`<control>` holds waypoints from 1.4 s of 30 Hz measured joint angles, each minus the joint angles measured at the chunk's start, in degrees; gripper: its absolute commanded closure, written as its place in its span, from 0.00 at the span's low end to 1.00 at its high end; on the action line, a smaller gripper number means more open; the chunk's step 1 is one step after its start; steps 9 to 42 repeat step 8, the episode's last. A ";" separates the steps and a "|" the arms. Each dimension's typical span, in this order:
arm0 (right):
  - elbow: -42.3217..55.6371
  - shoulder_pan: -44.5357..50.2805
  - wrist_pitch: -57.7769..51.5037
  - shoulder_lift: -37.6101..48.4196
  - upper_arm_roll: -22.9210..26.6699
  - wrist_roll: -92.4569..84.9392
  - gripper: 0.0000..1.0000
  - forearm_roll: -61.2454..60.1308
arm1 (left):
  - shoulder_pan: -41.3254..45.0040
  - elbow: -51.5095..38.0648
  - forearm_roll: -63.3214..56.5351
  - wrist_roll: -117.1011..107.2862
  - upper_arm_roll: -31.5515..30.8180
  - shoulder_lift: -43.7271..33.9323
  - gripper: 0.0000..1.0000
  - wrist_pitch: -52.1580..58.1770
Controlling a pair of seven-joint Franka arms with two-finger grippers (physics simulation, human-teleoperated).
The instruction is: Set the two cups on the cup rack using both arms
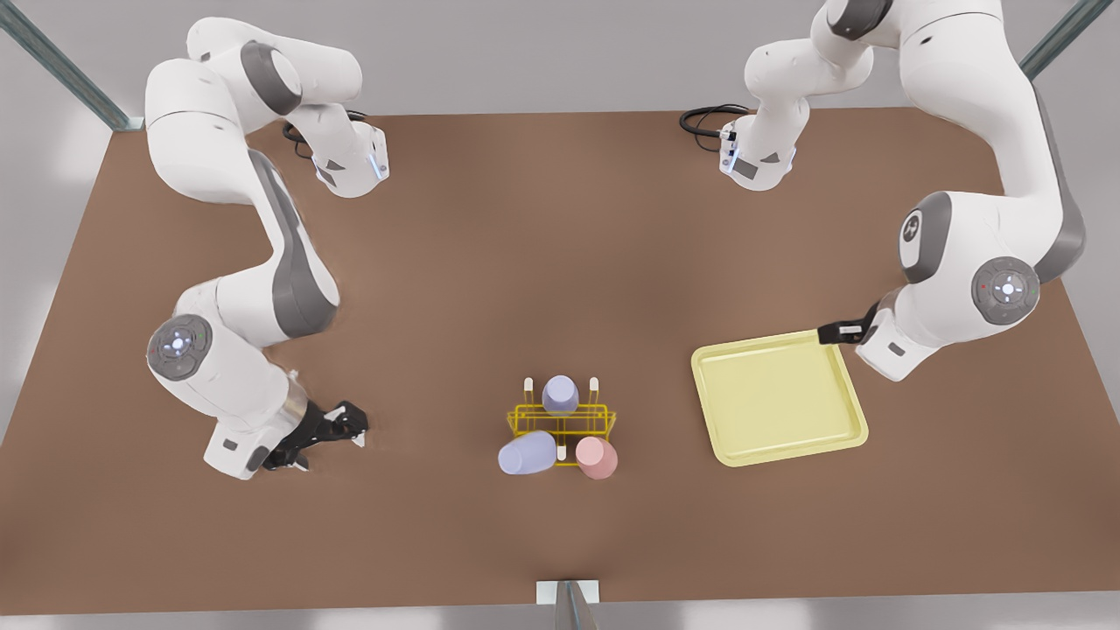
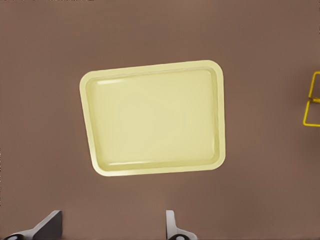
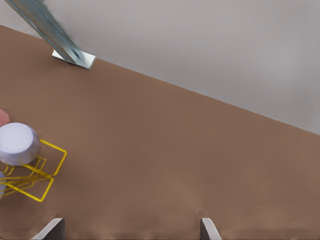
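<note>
The yellow wire cup rack (image 1: pixel 588 422) stands at the table's middle front. On it sit a pink cup (image 1: pixel 597 457) at the near right, a lavender cup (image 1: pixel 528 453) tilted at the near left, and another lavender cup (image 1: pixel 560 394) at the back. My right gripper (image 1: pixel 346 429) is open and low over the table, well off the rack toward the front view's left. Its wrist view shows its fingers (image 3: pixel 207 227) apart, the rack (image 3: pixel 47 170) and a lavender cup (image 3: pixel 19 144). My left gripper (image 1: pixel 836 332) hangs open above the tray's far corner, its fingers (image 2: pixel 172 227) spread wide.
A flat pale-yellow tray (image 1: pixel 779 398) (image 2: pixel 155 117) with nothing in it lies toward the front view's right of the rack, whose wire edge (image 2: pixel 312 100) appears beside it. A metal post (image 1: pixel 569 604) (image 3: pixel 50 30) stands at the table's front edge.
</note>
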State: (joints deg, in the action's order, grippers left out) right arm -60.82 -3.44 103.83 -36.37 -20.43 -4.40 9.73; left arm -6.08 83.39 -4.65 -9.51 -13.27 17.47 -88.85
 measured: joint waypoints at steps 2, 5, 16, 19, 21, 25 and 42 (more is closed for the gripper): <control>-0.46 -1.84 -9.51 7.95 2.50 1.46 0.00 2.18 | -0.30 -0.03 -0.29 2.08 -0.04 0.00 0.00 0.09; -14.01 -2.36 -16.45 24.66 7.95 2.59 0.00 1.15 | -0.34 -0.04 -0.65 4.80 -0.06 0.00 0.00 0.17; -21.68 -2.67 -19.61 32.28 9.44 3.54 0.00 -0.70 | -0.35 -0.04 -0.82 7.13 -0.06 0.00 0.00 0.20; -21.68 -2.67 -19.61 32.28 9.44 3.54 0.00 -0.70 | -0.35 -0.04 -0.82 7.13 -0.06 0.00 0.00 0.20; -21.68 -2.67 -19.61 32.28 9.44 3.54 0.00 -0.70 | -0.35 -0.04 -0.82 7.13 -0.06 0.00 0.00 0.20; -21.68 -2.67 -19.61 32.28 9.44 3.54 0.00 -0.70 | -0.35 -0.04 -0.82 7.13 -0.06 0.00 0.00 0.20; -21.68 -2.67 -19.61 32.28 9.44 3.54 0.00 -0.70 | -0.35 -0.04 -0.82 7.13 -0.06 0.00 0.00 0.20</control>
